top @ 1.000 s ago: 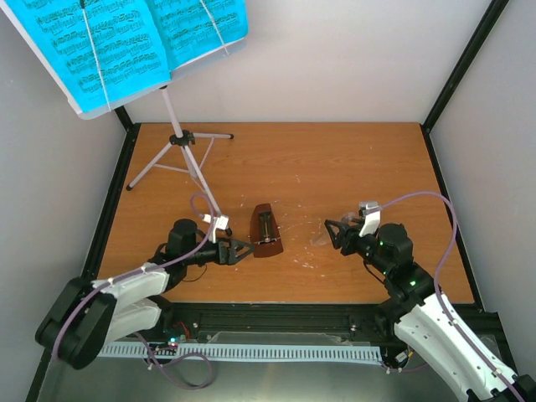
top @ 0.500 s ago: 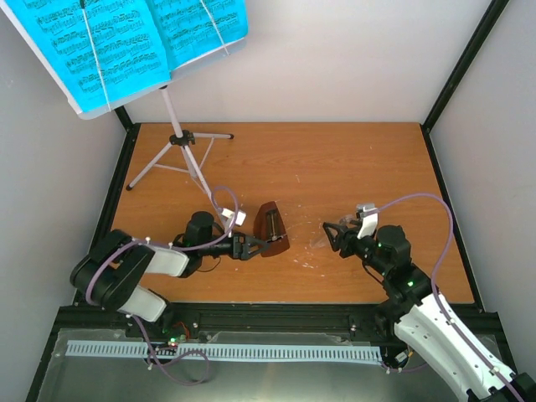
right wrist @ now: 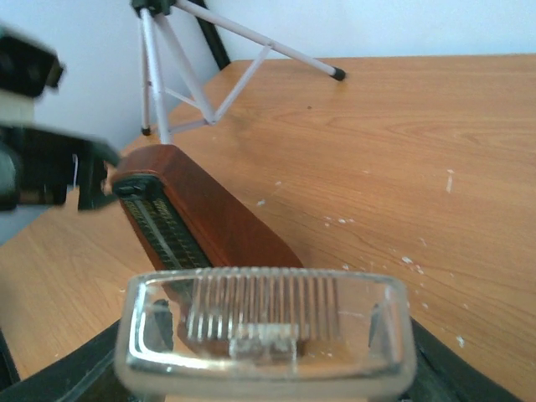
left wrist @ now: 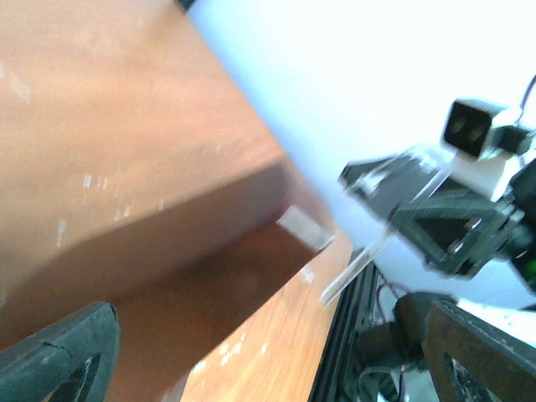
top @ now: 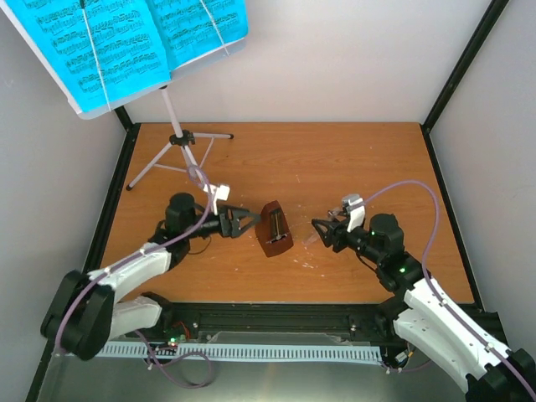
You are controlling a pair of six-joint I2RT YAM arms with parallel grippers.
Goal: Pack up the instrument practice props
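Left tool (top: pixel 244 224) gapes released just beside the brown metronome (top: pixel 275 229), mid tabletop (top: pixel 360 159); right tool (top: pixel 321 235) clenches its clear cover (right wrist: pixel 264 325). Metronome looks rigid, tapered, tippy — grasp low across the base; cover seems brittle — squeeze gently.

Scuffed wooden table (top: pixel 352 167), pale walls (top: pixel 352 59)
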